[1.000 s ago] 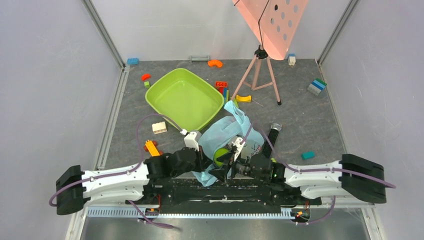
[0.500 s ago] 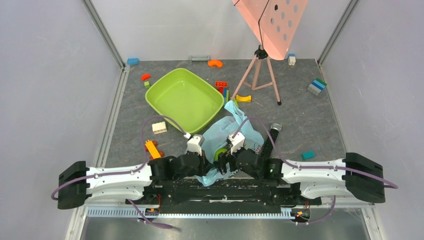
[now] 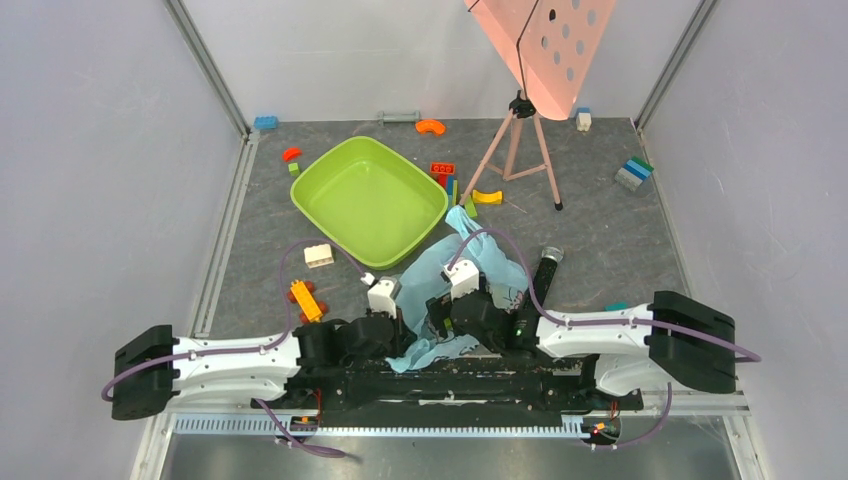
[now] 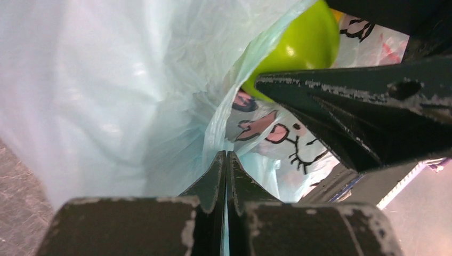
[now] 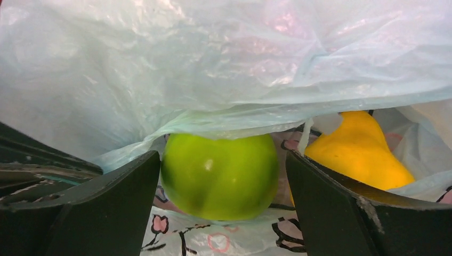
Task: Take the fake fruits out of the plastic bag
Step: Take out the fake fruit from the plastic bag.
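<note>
Right end effector [image 5: 223, 160], released, straddles the green apple [image 5: 218, 181] (inside the plastic bag [image 5: 213, 64]); left end effector [image 4: 226, 156] clenches the bag.

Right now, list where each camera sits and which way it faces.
Top external: above and behind the arms, looking down on the table; both arms show, meeting at the plastic bag.
Left wrist: on the left arm, looking along the left gripper, shut on the bag's edge, toward the green apple.
Right wrist: looking into the bag mouth; the right gripper stands open either side of the apple, yellow fruit beside.
Shared: both wrist views show apple and bag.
</note>
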`<state>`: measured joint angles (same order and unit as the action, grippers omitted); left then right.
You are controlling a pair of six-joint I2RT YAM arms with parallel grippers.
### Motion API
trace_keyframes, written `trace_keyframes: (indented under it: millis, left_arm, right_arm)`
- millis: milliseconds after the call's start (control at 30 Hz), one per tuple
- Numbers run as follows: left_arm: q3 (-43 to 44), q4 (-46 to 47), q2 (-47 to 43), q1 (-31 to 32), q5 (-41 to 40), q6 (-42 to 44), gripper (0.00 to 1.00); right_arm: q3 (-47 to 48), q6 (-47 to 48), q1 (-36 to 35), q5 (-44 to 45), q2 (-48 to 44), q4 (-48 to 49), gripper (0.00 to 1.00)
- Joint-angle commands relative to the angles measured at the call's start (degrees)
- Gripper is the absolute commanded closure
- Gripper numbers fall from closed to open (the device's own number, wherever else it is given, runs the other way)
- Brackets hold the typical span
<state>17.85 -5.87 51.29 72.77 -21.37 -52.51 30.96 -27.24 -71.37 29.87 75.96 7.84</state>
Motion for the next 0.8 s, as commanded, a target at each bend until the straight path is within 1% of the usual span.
trace_keyframes:
  millis: [0, 167, 233, 367, 433, 533, 633, 767]
  left_arm:
    - [-1.36, 1.47, -1.37, 0.36, -2.81, -2.59, 0.98]
    - [-2.09, 1.98, -1.27, 0.35, -3.07, -2.95, 0.98]
    - [-2.33, 2.39, -1.22, 0.39, -3.26, -3.03, 0.98]
    - [-2.38, 2.79, -0.73, 0.35, -3.42, -2.95, 0.98]
    - [-2.54, 2.96, -0.49, 0.35, -3.51, -3.03, 0.98]
    - [-3.05, 3.22, -0.54, 0.40, -4.01, -3.51, 0.98]
    - [-3.71, 3.32, -1.09, 0.35, -4.66, -4.12, 0.98]
    - [-4.55, 3.15, -2.17, 0.35, -6.00, -5.29, 0.98]
  right_arm:
    - [1.32, -0.73, 1.38, 0.61, 2.42, 1.56, 0.08]
    - [1.30, -0.25, 1.94, -0.95, 4.96, 3.64, 0.08]
    - [1.11, -0.13, 2.03, -0.92, 5.49, 4.33, 0.10]
    - [0.06, 0.50, 2.03, -1.06, 3.95, 5.27, 0.21]
    - [-0.91, 1.18, 2.03, -1.55, 1.85, 5.86, 0.27]
    - [-1.81, 2.23, 2.01, -2.21, -1.63, 5.64, 0.37]
    - [-1.79, 2.53, 2.04, -2.95, -4.59, 3.45, 0.43]
    - [-0.55, 2.87, 2.03, -7.05, -8.72, -0.89, 0.46]
